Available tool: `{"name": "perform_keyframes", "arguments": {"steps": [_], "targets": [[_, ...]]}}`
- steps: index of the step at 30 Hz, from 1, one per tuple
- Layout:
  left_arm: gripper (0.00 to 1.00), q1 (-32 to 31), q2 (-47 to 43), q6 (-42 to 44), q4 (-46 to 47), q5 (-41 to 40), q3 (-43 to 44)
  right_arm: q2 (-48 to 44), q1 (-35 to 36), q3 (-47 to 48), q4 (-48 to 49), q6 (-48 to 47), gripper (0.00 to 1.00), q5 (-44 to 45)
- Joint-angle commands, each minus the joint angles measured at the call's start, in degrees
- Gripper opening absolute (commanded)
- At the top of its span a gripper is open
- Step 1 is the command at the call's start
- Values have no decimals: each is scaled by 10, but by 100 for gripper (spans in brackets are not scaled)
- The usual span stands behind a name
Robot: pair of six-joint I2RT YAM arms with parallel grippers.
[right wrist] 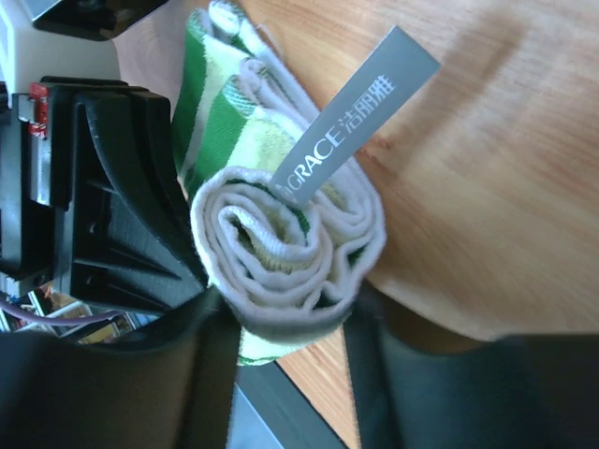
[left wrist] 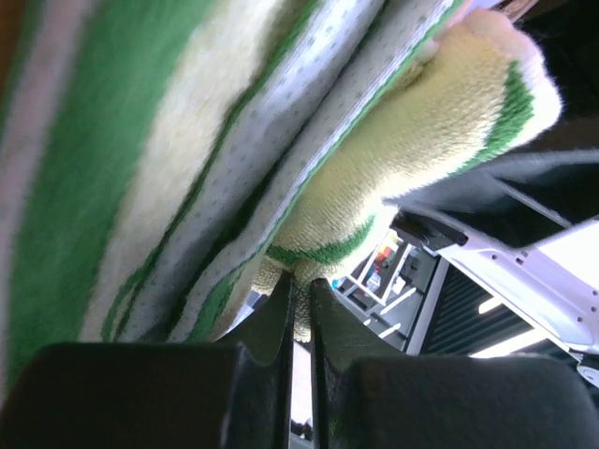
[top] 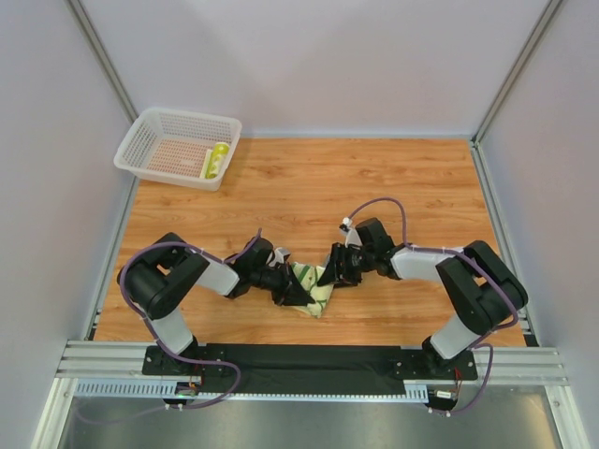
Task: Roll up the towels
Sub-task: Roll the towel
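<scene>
A cream towel with green patterns (top: 317,294) lies near the table's front middle, between both grippers. My left gripper (top: 292,288) is shut on a fold of its edge; in the left wrist view the cloth (left wrist: 187,159) fills the frame and the jaws (left wrist: 301,292) pinch a thin bit of it. My right gripper (top: 330,276) is closing on the rolled end of the towel (right wrist: 281,248), whose spiral layers and grey label (right wrist: 360,108) show between my fingers (right wrist: 201,365). A bright yellow-green towel (top: 216,159) lies rolled in the basket.
A white mesh basket (top: 168,126) stands at the back left corner of the wooden table (top: 421,178). Grey walls and metal frame posts enclose the table. The black base rail (top: 299,360) runs along the near edge.
</scene>
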Motion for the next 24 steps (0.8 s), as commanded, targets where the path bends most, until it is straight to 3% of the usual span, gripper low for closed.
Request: {"name": "perform_keyframes", "arguments": {"steps": [1,4,6,9,15,19,24], "targets": [[0,4,13,-2,-35,9,9,18,7,20,23,7,39,23],[4,5,-1,46,-120,1,32,27,8,27,-1,3,30,37],[15,5,-17,97,-176,-22,48,29,8,36,-32,0,28,53],[23,5,-37,164,-296,-62,85,28,10,49,-65,-6,25,71],[27,1,-85,259,-471,-163,147,20,24,75,-130,-15,24,106],[27,-20,-124,316,-621,-337,217,24,37,95,-161,-15,23,119],[25,-124,-171,365,-718,-554,301,26,49,118,-203,-10,21,140]]}}
